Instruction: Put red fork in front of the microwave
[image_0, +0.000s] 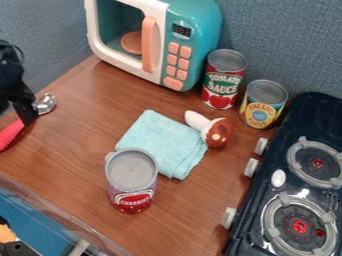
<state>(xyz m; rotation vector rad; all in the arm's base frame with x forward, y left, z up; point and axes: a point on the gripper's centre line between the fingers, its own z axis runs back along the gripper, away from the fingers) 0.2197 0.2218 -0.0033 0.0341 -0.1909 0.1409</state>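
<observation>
The bench (73, 157) is supporting the microwave (202, 17) at its far left corner. The gripper (25, 113) is hanging at the bench's left edge, where the red-handled utensil (11, 133) is sitting, its middle partly hidden; whether the gripper is clamping it cannot be determined. The pick-up step is apparently proceeding. The next move is calling for a confirmed grip, a lift, then a traverse and lowering onto the bench before the microwave door.

Microwave (207, 25) teal and white, buttons (184, 62) salmon; cloth (159, 137) pale turquoise; toy mushroom (219, 132) brown, pale-spotted.
</observation>
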